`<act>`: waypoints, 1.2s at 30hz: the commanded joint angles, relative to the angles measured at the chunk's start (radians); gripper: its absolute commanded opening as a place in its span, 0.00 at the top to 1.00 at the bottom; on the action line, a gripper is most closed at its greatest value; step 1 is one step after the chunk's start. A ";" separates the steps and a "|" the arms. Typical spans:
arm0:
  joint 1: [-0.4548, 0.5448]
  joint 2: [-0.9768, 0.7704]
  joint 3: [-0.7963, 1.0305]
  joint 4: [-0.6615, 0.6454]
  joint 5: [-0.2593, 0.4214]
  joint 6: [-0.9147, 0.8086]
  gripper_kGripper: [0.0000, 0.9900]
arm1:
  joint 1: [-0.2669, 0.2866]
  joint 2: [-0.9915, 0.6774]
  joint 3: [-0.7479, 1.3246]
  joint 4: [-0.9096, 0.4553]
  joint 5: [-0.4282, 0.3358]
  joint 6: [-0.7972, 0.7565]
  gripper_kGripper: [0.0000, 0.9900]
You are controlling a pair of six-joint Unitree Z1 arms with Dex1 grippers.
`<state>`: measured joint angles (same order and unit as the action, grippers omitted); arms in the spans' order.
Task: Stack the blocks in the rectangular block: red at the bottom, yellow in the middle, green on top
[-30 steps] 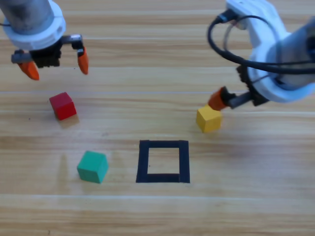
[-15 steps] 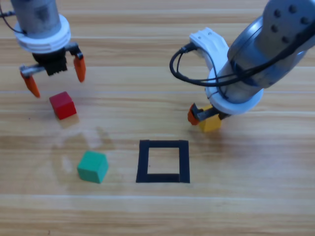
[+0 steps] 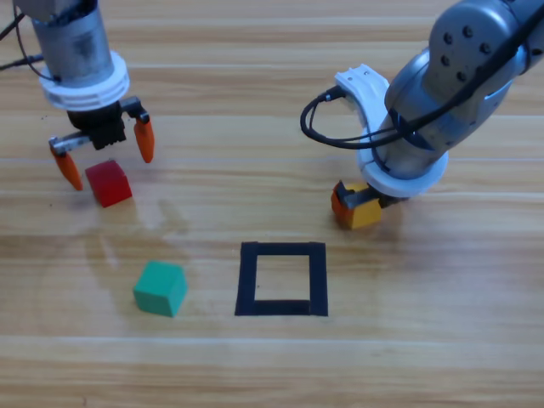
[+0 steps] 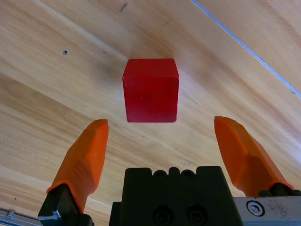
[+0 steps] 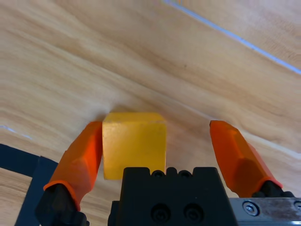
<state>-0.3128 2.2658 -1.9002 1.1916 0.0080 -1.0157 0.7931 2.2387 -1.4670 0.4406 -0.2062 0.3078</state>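
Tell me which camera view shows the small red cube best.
The left wrist view: the small red cube fills the middle, between the open left gripper jaws and untouched. The high view shows it small. The right wrist view doesn't show it.

All cubes (image 3: 160,288) outside outline (image 3: 281,280)

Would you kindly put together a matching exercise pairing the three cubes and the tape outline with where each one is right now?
Things:
1. red cube
2. yellow cube
3. green cube
4. tape outline

Places:
A. alone on the wood, left of the outline, no gripper near
B. between the open jaws of the right gripper, one jaw against its side
C. nothing inside but bare wood
D. just ahead of the open left gripper, untouched

Pairs: 1-D, 2-B, 3-A, 4-C
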 commanded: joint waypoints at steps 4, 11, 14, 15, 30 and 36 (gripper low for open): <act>0.034 0.100 -0.028 0.005 -0.005 0.005 0.04 | -0.031 0.045 0.001 0.017 0.033 0.002 0.04; 0.046 0.129 -0.043 0.002 -0.006 0.017 0.05 | -0.038 0.018 0.017 0.026 0.079 -0.003 0.51; 0.050 0.143 -0.053 0.002 -0.005 0.025 0.08 | -0.038 0.002 0.027 0.027 0.090 -0.004 1.00; 0.054 0.147 -0.053 0.002 -0.006 0.029 0.11 | -0.038 -0.005 0.033 0.027 0.090 -0.004 1.00; 0.041 0.149 -0.050 -0.001 0.029 0.062 0.88 | -0.015 -0.538 0.353 0.044 0.079 0.102 1.00; -0.026 0.098 -0.149 0.034 0.012 0.217 0.98 | -0.002 -0.600 0.424 0.044 0.079 0.163 1.00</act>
<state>-0.2811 2.3757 -1.9581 1.1904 0.0309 -0.8992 0.7795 1.6833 -1.0907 0.4651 -0.1147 0.4408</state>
